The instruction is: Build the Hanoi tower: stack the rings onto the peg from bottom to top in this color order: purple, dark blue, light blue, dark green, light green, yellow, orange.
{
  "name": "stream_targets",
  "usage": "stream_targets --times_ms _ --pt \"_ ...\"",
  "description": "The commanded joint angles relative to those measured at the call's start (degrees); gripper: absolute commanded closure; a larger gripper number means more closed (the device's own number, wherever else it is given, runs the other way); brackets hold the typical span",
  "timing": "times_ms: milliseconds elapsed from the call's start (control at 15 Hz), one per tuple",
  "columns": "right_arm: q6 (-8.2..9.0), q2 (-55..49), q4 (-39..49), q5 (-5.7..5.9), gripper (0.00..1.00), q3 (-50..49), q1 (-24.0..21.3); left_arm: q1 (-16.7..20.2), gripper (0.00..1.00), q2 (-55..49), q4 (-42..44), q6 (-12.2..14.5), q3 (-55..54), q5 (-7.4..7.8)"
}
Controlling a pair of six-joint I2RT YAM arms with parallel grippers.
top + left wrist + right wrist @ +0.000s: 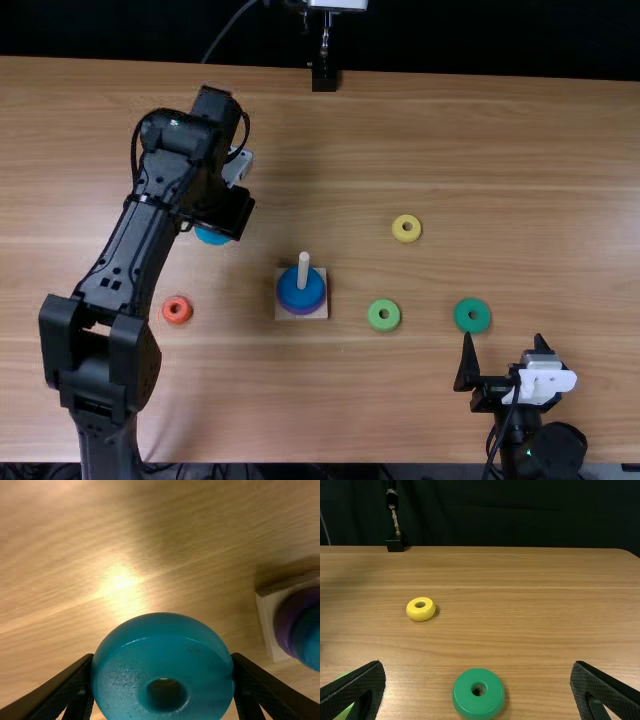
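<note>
"Hanoi tower (302, 285): what could spoil it from here?"

"A tilted ring, I'd say. The left tool (163, 662) has the light blue, thick, rounded ring (125, 680) gripped across its sides, at ten o'clock from the round-ended pale peg (303, 268). Its hole is small; a slightly off-centre descent could catch the rim on the tip."

"And if it is pushed anyway?"

"The ring might pivot between the fingers, since its bulging sides offer little flat contact. Pressing could also shove the square, pale wooden base (282, 314), as I see nothing fixing it down."

"The order so far?"

"Sound: the glossy dark blue ring (301, 291) sits over the wider purple ring (302, 310). Light blue should be next."

"The right tool (504, 337)?"

"Wide and empty, beside the smooth dark green ring (478, 692), at three o'clock from the peg. Lifting that too soon could make the arms crowd each other."

"Textures?"

"The held ring has a speckled, scuffed face with a soft sheen. The right pads (367, 680) look finely ribbed. The squat yellow ring (407, 228) lies at two o'clock, the rounded light green ring (384, 315) past three, the small orange ring (177, 310) near nine, all on the streaky, light brown wooden worktop (330, 400)."
</note>
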Motion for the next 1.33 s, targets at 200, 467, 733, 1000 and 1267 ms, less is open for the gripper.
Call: stream_targets --times_ms 200,467,733,1000,1267 --pt "-0.24 -0.7 -4.1 -0.09 0.0 -3.5 -0.5 -1.7 1.0 -7.3 -2.6 0.2 1.9 -0.76" --pt "-0.24 -0.7 -4.1 -0.09 0.0 -3.5 -0.5 -4.9 1.0 -12.6 -6.4 -0.3 1.5 -0.23" --pt "-0.24 -0.7 -4.1 -0.09 0.0 -3.5 -0.5 -10.6 1.0 -15.0 -6.4 -0.7 1.2 -0.12" --pt "-0.24 -0.7 -4.1 -0.09 0.0 -3.5 -0.5 -15.9 1.0 -15.1 -6.0 -4.8 1.2 -0.12" --pt "-0.24 -0.7 -4.1 0.01 0.0 -3.5 -0.5 -18.6 1.0 -14.9 -5.3 -5.2 1.6 -0.12"
